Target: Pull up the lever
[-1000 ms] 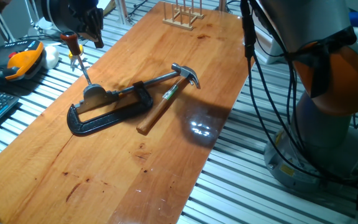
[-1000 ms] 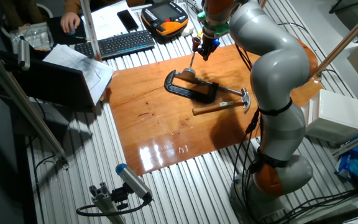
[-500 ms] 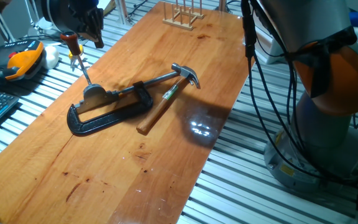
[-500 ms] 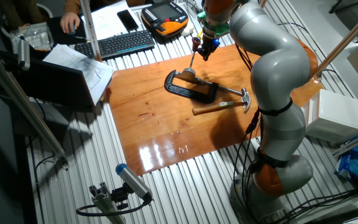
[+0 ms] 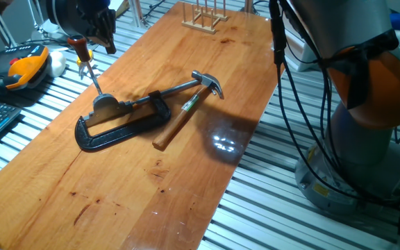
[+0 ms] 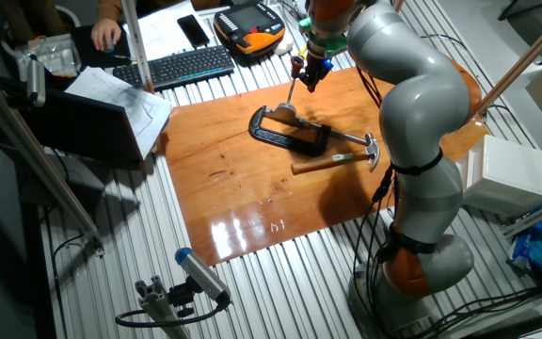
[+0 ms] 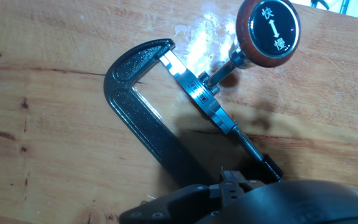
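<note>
One lever point(image 5: 89, 73) on the wooden table point(image 5: 186, 180), rod raised steeply from its rounded grey base point(image 5: 106, 105), dark-red knob point(image 5: 79, 45) uppermost. Base gripped in the jaws of a black C-clamp point(image 5: 117, 128) lying flat on the board. Gripper point(image 5: 97, 31) just beside the knob, at the table's edge; fingers fully shut, not holding the knob. Wooden-handled hammer point(image 5: 186, 111) flat near the clamp, head against its screw bar. In hand view, knob face point(image 7: 268, 30) close, black with white characters and an arrow.
</note>
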Controlling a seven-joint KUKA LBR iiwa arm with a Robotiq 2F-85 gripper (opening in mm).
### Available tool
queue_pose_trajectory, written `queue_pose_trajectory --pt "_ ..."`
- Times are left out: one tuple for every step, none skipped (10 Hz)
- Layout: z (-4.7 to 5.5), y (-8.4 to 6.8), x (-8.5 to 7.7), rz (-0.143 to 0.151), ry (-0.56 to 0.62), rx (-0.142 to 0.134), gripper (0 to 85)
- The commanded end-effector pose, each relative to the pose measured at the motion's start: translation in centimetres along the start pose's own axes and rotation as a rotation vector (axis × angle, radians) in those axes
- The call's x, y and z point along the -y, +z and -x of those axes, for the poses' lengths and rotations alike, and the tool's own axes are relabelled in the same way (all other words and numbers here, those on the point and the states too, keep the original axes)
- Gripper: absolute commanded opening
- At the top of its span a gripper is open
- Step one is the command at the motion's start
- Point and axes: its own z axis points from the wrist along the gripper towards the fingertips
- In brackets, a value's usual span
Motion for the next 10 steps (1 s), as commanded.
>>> queue_pose_trajectory --pt "0.01 0.05 -0.03 0.001 0.000 0.000 0.0" --pt "0.00 0.06 -0.03 0.001 0.000 0.000 0.0" --pt "0.00 0.08 -0.03 0.001 0.000 0.000 0.0" --pt "0.00 0.12 -0.07 0.001 0.000 0.000 0.0" --pt "0.00 0.17 -0.08 0.001 0.000 0.002 0.0" --pt "-0.01 0.20 -0.09 0.001 0.000 0.002 0.0" --pt "-0.03 0.23 -0.14 0.001 0.000 0.002 0.0" --pt "-0.04 0.23 -0.15 0.001 0.000 0.002 0.0" --pt "-0.05 0.23 -0.14 0.001 0.000 0.002 0.0" --pt "-0.06 0.26 -0.11 0.003 0.000 0.002 0.0"
